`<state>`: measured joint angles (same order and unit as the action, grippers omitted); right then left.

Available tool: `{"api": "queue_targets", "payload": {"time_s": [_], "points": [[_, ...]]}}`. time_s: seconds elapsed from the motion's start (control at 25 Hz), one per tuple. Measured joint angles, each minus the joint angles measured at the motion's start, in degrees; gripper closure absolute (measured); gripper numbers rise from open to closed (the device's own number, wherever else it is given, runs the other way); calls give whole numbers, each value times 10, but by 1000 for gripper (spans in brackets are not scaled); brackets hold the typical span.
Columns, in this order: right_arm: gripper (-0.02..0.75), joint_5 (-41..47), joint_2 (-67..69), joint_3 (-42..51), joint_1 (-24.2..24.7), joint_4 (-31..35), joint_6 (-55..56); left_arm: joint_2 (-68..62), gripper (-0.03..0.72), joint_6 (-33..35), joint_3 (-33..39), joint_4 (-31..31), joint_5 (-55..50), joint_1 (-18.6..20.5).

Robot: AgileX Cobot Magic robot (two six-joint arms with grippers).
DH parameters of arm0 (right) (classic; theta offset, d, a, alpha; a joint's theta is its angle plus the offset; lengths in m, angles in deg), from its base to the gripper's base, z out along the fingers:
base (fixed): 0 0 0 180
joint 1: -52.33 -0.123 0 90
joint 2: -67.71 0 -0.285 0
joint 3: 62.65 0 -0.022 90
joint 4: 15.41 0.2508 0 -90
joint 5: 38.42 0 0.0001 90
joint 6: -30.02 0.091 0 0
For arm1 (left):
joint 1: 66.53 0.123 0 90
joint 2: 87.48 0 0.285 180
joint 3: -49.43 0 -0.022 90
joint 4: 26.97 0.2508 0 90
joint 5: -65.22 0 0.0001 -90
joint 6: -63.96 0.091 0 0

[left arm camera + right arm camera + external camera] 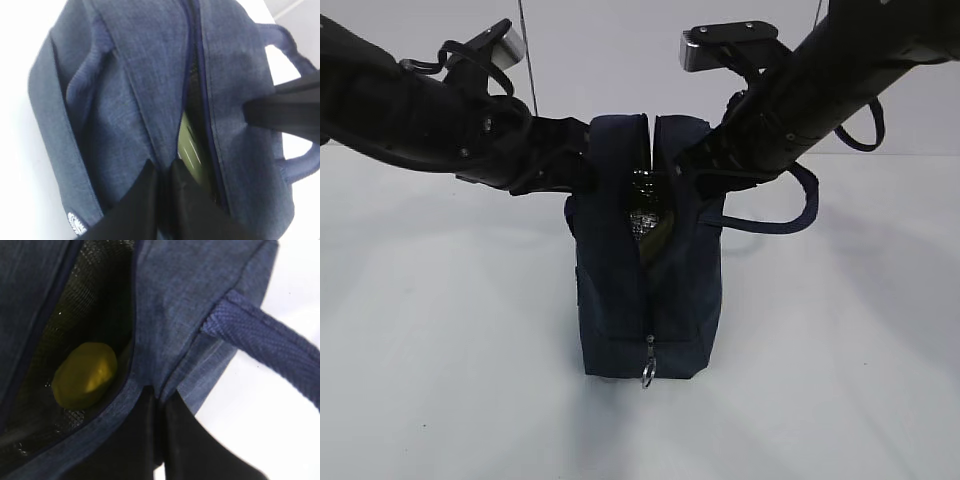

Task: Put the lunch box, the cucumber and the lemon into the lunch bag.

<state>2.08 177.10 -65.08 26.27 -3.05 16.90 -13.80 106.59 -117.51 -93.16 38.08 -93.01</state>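
The navy lunch bag [645, 290] stands upright mid-table, its top zipper partly open, ring pull [648, 375] low on the front. My left gripper [582, 160] is shut on the bag's left top flap [125, 115]; its fingers [145, 195] pinch the fabric. My right gripper [705, 160] is shut on the right top flap [180, 315]. The lemon [85, 374] lies inside the bag. A pale green strip, the cucumber, shows through the slit.
A loop handle [785, 215] hangs off the bag's right side, also in the right wrist view [265, 340]. The white table [440, 350] lies all round the bag.
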Motion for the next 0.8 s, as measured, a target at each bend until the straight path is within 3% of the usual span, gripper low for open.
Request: {"api": "queue_targets", "payload": {"time_s": [0.8], "points": [[717, -51, -2, 16, 0, 7, -60, 0, 680, 13, 0, -1, 51, 0]]}}
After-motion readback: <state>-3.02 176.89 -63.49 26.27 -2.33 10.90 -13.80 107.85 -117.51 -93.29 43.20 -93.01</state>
